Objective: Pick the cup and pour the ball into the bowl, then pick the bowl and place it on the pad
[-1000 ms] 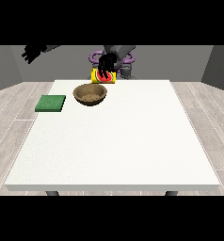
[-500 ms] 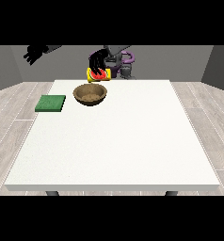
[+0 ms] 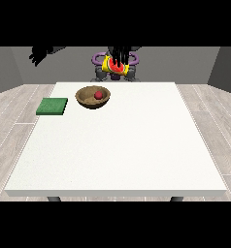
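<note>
One round wooden bowl (image 3: 93,97) sits on the far part of the flat white table (image 3: 117,145), brown and smooth, with a shallow curved wall. Inside it lies a small red ball (image 3: 98,95), resting towards the side nearer the view's right. Just to the view's left of the bowl, apart from it, a flat square green pad (image 3: 52,106) with a dull, even surface lies near the table's left edge; nothing rests on it.

Above and behind the bowl, beyond the table's far edge, the hand at the view's right (image 3: 119,54) is raised with its dark fingers curled down round a yellow cup (image 3: 112,66). The cup is tilted on its side, the red watermelon picture on its outside turned towards the camera. It hangs clear of the bowl, not touching it.

The hand at the view's left (image 3: 39,54) is held up high, well apart from the table and every object; whether its fingers are spread or curled I cannot tell.
</note>
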`<action>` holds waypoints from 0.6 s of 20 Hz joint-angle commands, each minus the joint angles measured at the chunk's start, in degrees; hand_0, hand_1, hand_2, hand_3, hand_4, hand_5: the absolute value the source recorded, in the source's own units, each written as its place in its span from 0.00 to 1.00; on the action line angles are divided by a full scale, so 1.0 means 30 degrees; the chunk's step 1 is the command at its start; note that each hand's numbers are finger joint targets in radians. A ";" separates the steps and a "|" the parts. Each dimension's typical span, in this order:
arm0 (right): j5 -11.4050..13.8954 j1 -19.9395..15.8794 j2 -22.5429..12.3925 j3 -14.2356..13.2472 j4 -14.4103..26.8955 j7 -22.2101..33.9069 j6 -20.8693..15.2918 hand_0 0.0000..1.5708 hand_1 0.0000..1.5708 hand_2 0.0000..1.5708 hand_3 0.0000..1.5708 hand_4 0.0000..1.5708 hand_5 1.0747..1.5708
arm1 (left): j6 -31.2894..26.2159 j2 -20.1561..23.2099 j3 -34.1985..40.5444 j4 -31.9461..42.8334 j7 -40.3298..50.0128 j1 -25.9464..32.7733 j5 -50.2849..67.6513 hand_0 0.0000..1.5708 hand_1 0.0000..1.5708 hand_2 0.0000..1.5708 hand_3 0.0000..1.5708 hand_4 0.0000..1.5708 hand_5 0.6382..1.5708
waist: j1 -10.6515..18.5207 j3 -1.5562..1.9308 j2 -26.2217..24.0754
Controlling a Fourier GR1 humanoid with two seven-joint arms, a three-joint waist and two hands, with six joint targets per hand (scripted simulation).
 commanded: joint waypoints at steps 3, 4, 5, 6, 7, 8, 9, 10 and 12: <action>0.0323 0.0025 0.0397 -0.0013 -0.0217 0.0288 -0.1162 0.00 0.00 0.00 0.07 0.50 0.97 | 0.2141 0.0741 0.6585 -0.3279 -0.2854 0.0964 0.7414 0.27 0.27 0.09 0.01 0.78 0.96 | 0.1816 -0.0202 -0.0256; 0.0529 0.0361 0.0512 0.0096 0.0054 0.0131 -0.1136 0.00 0.00 0.00 0.00 0.50 0.97 | 0.1581 0.0756 0.7716 -0.3871 -0.3196 0.0659 0.8911 0.00 0.00 0.00 0.00 0.75 0.98 | 0.2191 -0.0195 -0.0283; 0.0610 0.0172 0.0988 0.0221 -0.0082 -0.0029 -0.1558 0.00 0.00 0.00 0.00 0.50 0.97 | 0.1487 0.0629 0.8721 -0.4305 -0.3575 0.0736 1.0250 0.00 0.00 0.00 0.00 0.74 0.99 | 0.2421 -0.0223 -0.0188; 0.0680 0.0288 0.0839 0.0055 -0.0035 -0.0039 -0.1740 0.00 0.00 0.00 0.00 0.50 0.97 | 0.1051 0.0949 0.9732 -0.4594 -0.4173 0.1074 1.1618 0.00 0.00 0.00 0.00 0.73 1.00 | 0.2591 -0.0241 0.0054; 0.0854 0.0300 0.1136 0.0248 -0.0061 0.0019 -0.2022 0.00 0.00 0.00 0.00 0.50 0.97 | 0.0496 0.0791 1.0654 -0.5027 -0.4468 0.0971 1.3022 0.00 0.00 0.00 0.00 0.71 1.00 | 0.2719 -0.0216 -0.0042; 0.0978 0.0201 0.1050 0.0198 0.0043 -0.0228 -0.2074 0.00 0.00 0.00 0.00 0.50 0.97 | -0.0294 0.1164 1.1678 -0.5283 -0.4826 0.0754 1.4357 0.00 0.00 0.00 0.00 0.70 1.00 | 0.3103 -0.0199 0.0414; 0.1190 0.0589 0.1521 0.0415 0.0098 -0.0269 -0.2377 0.00 0.00 0.00 0.00 0.49 0.97 | -0.1039 0.1136 1.2304 -0.5576 -0.5561 0.1310 1.5659 0.00 0.00 0.00 0.00 0.68 1.00 | 0.3246 -0.0174 0.0477; 0.1122 0.0665 0.1750 0.0278 0.0207 -0.0491 -0.2588 0.00 0.00 0.00 0.00 0.49 0.97 | -0.2186 0.1507 1.3000 -0.5727 -0.5893 0.1355 1.6830 0.00 0.00 0.00 0.00 0.67 1.00 | 0.3481 -0.0094 0.0599; 0.1451 0.1013 0.2501 0.0505 0.0288 -0.1120 -0.3083 0.00 0.00 0.00 0.00 0.48 0.98 | -0.4170 0.2659 1.4285 -0.5840 -0.6575 0.1286 1.8630 0.00 0.00 0.00 0.00 0.67 1.00 | 0.3735 -0.0018 0.1272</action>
